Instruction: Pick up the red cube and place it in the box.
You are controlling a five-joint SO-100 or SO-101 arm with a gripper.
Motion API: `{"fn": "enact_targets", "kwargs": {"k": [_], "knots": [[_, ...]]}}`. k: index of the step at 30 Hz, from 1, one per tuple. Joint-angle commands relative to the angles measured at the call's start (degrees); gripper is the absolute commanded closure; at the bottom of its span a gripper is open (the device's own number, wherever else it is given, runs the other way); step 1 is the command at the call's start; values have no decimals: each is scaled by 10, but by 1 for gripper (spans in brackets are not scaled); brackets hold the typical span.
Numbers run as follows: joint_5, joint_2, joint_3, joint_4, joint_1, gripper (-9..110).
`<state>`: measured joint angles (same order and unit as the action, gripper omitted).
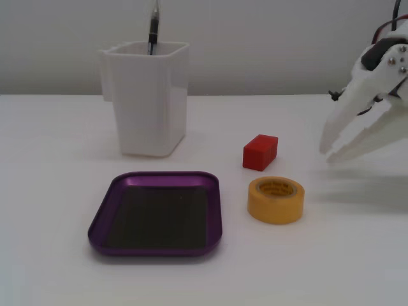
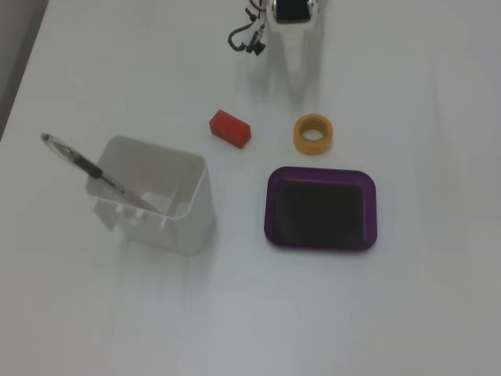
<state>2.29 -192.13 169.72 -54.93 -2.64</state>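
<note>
Red cube [image 1: 260,152] lay untouched; the gripper [image 1: 329,152], shut and empty, needed opening and centring over it before closing.

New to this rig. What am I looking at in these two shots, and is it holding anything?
It is a small white robot arm ending in a two-finger claw. Both cameras stand still: one looks across the white table from low down, with the claw at the right edge; the other looks down from above, with the arm at the top edge. On the table lie a red cube, a yellow tape roll just in front of it, a shallow purple box that is empty, and a tall white cup with a pen in it. The claw holds nothing: its fingers are shut, to the right of the cube and apart from it.
</note>
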Motion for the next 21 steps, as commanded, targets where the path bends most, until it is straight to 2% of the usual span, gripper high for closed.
{"fn": "enact_targets", "kwargs": {"k": [1,9,21], "knots": [[-4,-38,-25,40,-36,102],[-5,208,-69,133,-95,92],[-1,684,-381,140,-119,80]]}}
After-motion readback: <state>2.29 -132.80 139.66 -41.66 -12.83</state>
